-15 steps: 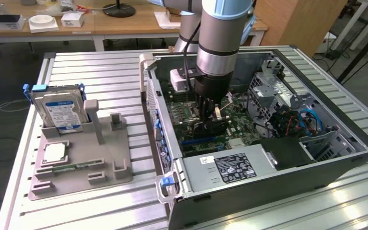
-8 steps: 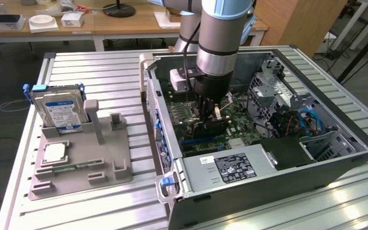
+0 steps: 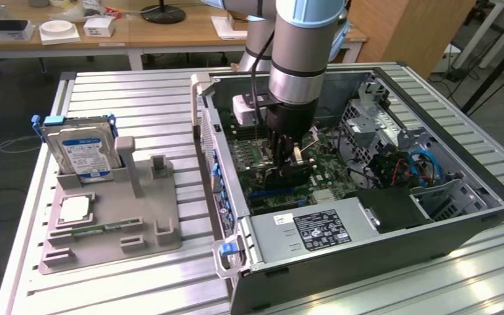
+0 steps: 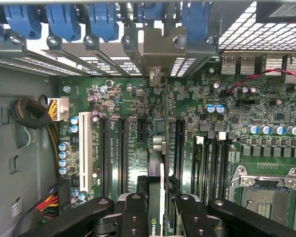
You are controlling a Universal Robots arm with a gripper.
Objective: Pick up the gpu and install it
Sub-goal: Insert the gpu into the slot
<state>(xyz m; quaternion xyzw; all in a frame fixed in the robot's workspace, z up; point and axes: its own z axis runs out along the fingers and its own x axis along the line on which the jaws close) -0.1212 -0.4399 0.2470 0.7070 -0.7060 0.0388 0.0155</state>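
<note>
Exterior view: your slatted worktop (image 3: 129,92) carried the open computer case (image 3: 366,275), and your arm (image 3: 300,59) reached straight down into it over the green motherboard (image 3: 327,167). Wrist view gave you the tool (image 4: 158,219) clamped narrow on the gpu (image 4: 159,158), which stood on edge between the black fingers (image 4: 133,212), its length running beside the expansion slots (image 4: 122,148) toward the blue clips (image 4: 103,19); whether it sat in a slot you could not tell

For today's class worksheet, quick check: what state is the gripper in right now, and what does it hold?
The gripper is closed on the gpu, held edge-on above the motherboard.
</note>
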